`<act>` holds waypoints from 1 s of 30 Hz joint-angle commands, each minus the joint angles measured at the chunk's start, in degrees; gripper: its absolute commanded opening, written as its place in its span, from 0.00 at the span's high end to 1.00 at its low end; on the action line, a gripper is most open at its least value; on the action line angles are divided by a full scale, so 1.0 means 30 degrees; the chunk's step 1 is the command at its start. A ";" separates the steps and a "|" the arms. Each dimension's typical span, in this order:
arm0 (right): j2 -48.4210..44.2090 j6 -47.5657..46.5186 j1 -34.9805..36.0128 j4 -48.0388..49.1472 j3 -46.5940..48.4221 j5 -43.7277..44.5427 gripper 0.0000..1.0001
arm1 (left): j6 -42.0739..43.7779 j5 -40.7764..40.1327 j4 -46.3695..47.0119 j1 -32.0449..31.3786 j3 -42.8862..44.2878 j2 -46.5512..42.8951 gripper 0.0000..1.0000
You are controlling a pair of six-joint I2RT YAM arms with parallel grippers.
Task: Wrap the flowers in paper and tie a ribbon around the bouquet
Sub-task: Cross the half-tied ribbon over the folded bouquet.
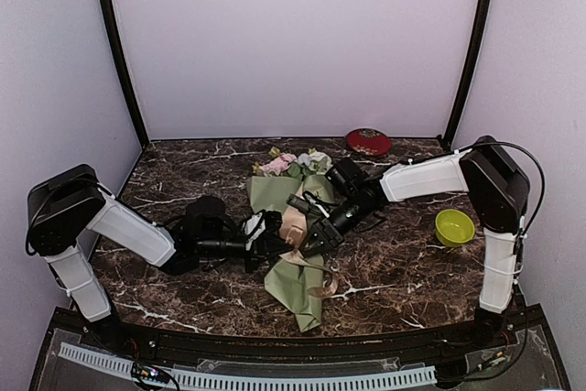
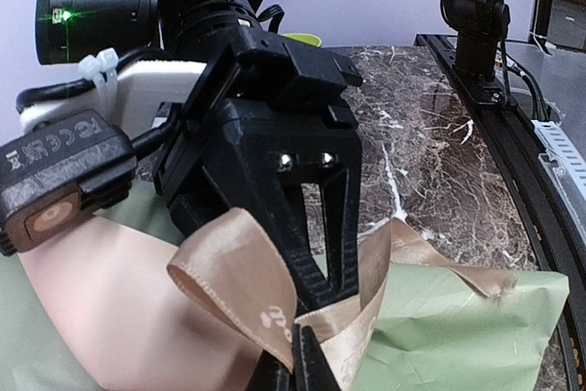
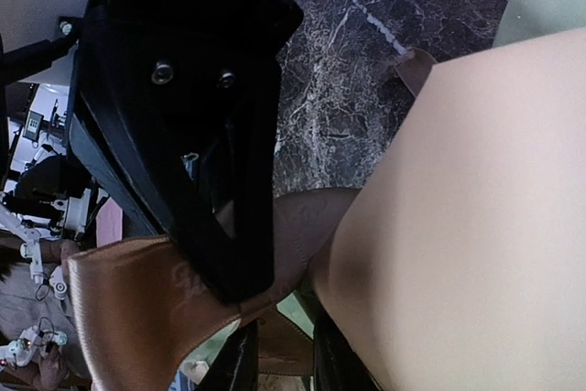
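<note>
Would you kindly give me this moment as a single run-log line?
stage: tying ribbon | left gripper: jaws shut on ribbon | right gripper: jaws slightly parted at ribbon loop | bouquet: wrapped, lying on table

centre, blocked: bouquet (image 1: 291, 267) lies front to back; left gripper (image 1: 275, 243) and right gripper (image 1: 308, 243) crowd almost tip to tip over its middle, ribbon (image 2: 238, 272) looped between them.
right: green bowl (image 1: 454, 226) beside right arm (image 1: 426, 178).
back right: red dish (image 1: 368, 141).
open table (image 1: 183, 171): back left, front right.
</note>
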 commanded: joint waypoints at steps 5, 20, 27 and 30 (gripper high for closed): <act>-0.0446 0.0646 -0.0125 0.0762 -0.0209 0.0926 0.76 | 0.0491 -0.0131 -0.3275 0.0145 0.0111 -0.0936 0.94; -0.0015 0.0588 -0.0125 0.0288 0.0375 0.0596 0.76 | 0.2010 -0.1145 -0.8161 0.0173 0.1504 -0.1920 0.60; 0.0099 0.0395 -0.0026 0.0084 0.0540 0.0238 0.76 | 0.2354 -0.0977 -0.7872 0.0173 0.2011 -0.1247 0.83; 0.0204 -0.0022 -0.0003 -0.0352 0.0791 -0.0001 0.76 | 0.2142 -0.1382 -0.6300 0.0173 0.1954 -0.1312 0.90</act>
